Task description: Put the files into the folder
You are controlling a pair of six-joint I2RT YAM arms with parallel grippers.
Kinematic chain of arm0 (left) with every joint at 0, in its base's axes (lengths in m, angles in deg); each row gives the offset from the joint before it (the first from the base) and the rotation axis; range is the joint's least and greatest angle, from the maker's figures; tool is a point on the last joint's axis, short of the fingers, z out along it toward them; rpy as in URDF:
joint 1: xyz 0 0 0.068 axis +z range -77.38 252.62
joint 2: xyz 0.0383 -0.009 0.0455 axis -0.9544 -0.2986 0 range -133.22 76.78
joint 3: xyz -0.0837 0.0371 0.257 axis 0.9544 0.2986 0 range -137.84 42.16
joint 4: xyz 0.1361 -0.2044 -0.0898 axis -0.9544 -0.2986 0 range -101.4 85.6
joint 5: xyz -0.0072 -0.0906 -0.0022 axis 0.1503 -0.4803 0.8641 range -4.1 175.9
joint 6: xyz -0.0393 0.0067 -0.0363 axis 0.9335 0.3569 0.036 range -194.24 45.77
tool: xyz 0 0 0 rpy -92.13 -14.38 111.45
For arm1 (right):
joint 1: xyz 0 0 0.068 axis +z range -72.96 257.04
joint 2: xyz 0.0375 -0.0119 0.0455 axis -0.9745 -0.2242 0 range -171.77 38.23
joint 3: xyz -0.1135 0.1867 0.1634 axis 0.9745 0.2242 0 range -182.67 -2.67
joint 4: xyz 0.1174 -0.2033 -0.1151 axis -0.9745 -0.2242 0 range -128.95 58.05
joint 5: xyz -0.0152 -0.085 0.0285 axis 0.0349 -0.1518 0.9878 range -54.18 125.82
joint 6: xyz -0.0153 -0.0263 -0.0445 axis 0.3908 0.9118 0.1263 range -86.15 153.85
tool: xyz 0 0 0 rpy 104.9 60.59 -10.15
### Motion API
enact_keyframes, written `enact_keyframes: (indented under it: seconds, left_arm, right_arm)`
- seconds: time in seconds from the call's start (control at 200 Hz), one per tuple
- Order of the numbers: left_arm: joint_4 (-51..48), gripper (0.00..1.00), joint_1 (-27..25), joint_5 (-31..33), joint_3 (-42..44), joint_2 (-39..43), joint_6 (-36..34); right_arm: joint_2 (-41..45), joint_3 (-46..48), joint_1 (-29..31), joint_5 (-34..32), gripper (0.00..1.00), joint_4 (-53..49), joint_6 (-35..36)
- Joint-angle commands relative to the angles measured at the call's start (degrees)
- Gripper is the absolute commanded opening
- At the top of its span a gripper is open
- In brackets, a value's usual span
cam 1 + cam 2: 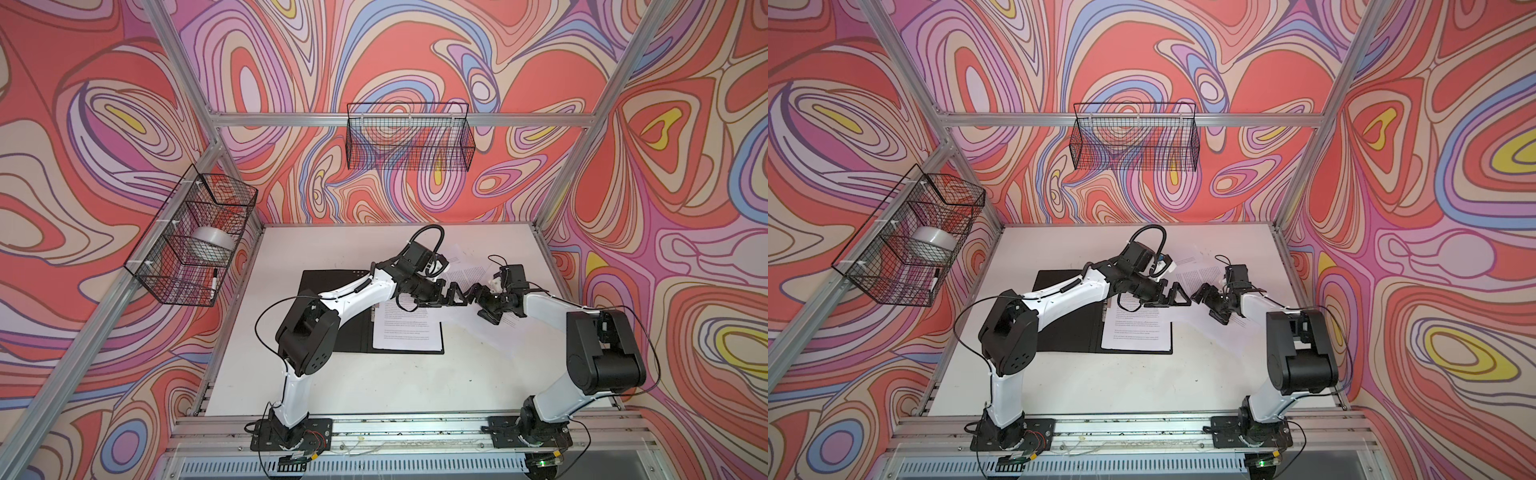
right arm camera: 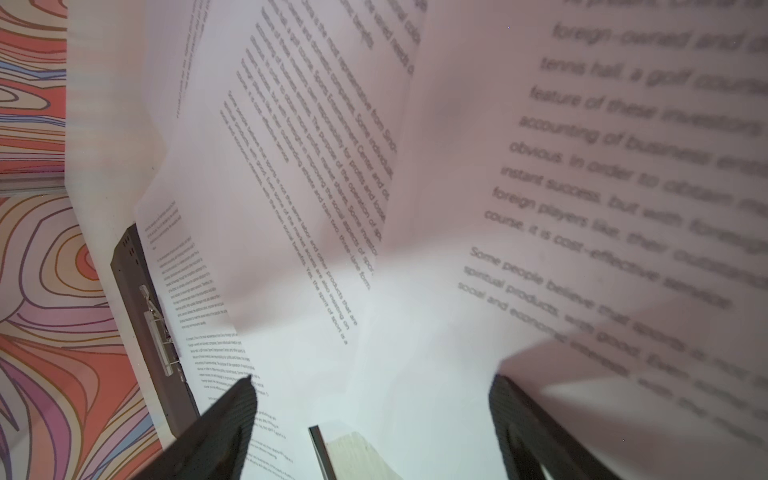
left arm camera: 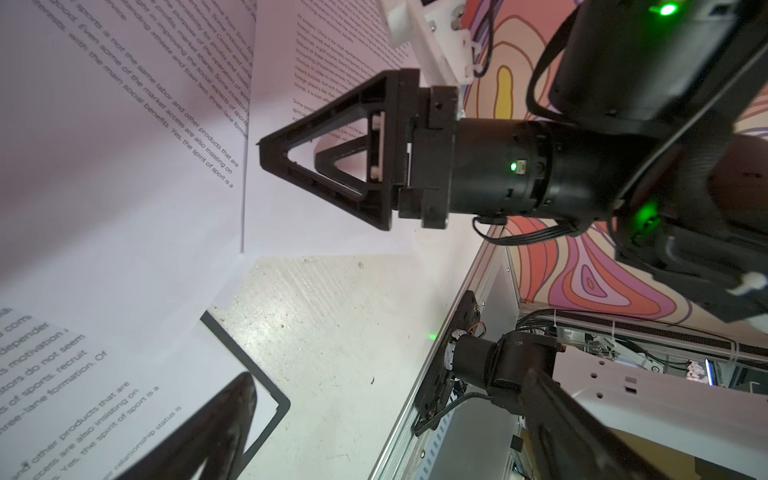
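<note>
Out in the middle, folder (image 1: 318, 281) lying open, one of the files (image 1: 407, 336) on its right half, more fanned toward the back right corner, my left gripper (image 1: 455, 293) and right gripper (image 1: 484, 305) both spread wide over those, bare table (image 1: 374, 382) along the front edge

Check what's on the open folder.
A printed sheet lies on the folder's right half. The left arm hides its middle and the sheet's top; anything there can't be seen.

Folder (image 1: 320, 279) open flat, files (image 1: 407, 332) partly inside
</note>
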Motion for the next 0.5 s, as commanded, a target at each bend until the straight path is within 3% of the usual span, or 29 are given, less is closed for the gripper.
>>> enact_keyframes:
  seconds: [0.0, 0.215, 0.34, 0.496]
  left_arm:
    - [-2.2, 1.0, -0.4, -1.3, -1.9, -2.2, -1.5]
    - [-4.1, 1.0, -1.1, -0.7, -3.9, -3.6, -1.7]
    - [-4.5, 1.0, -2.5, -1.2, -6.4, -5.9, -1.9]
    - [-5.9, 1.0, -5.0, -2.7, -14.2, -12.7, -1.2]
  right_arm:
    - [4.0, -2.9, -2.9, -2.7, 0.95, -3.4, -0.1]
    - [4.6, -7.5, -11.5, -10.0, 0.95, -10.3, -0.5]
    - [7.5, -3.4, -18.4, -12.4, 0.96, -10.4, 0.0]
    - [7.6, 0.6, -26.6, -10.9, 0.96, -7.5, -0.1]
